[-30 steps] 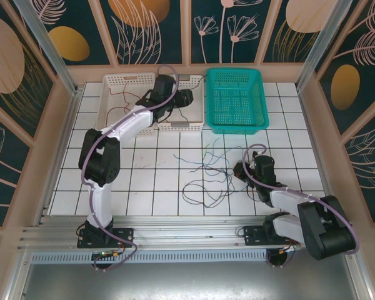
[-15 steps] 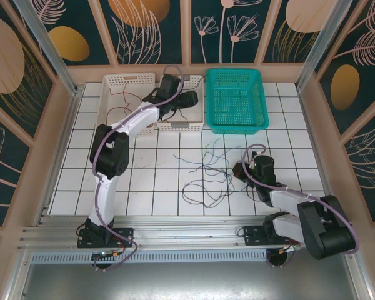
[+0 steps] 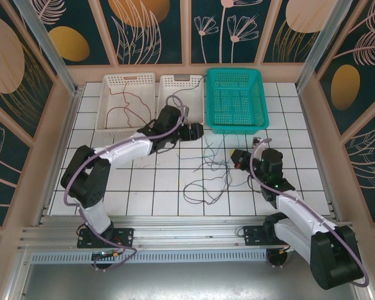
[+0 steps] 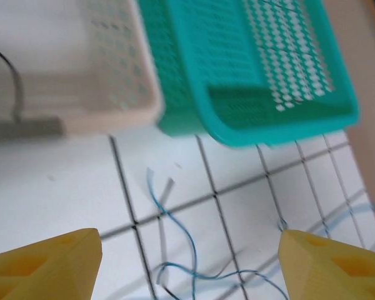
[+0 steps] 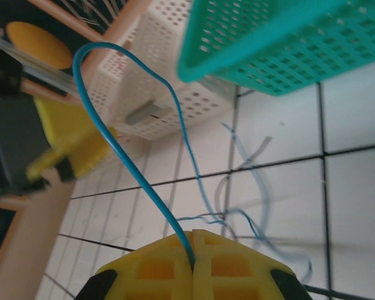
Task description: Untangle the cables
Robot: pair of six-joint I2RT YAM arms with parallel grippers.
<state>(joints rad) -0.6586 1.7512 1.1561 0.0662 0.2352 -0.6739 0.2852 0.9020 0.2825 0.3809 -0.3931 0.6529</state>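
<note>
A loose tangle of thin blue and black cables [image 3: 209, 175] lies on the white tiles mid-table. My right gripper [image 3: 239, 158] is at the tangle's right side, shut on a blue cable [image 5: 115, 140] that arcs up from its closed jaws [image 5: 194, 250]. My left gripper [image 3: 197, 131] hovers just in front of the white baskets, above the tangle's far end. Its yellow fingers [image 4: 47, 262] stand wide open, with blue cable strands [image 4: 187, 240] on the tiles below and nothing held. A red cable [image 3: 128, 106] lies in the left white basket.
Two white baskets [image 3: 132, 78] and a teal basket [image 3: 236, 70] stand in a row at the back. A dark cable [image 4: 12, 87] lies in the middle white basket. Side walls close in the tiled table on the left and right.
My left arm has come out of the white basket toward the tangle, its jaws opening wider. My right arm has moved back and up with the blue cable.
</note>
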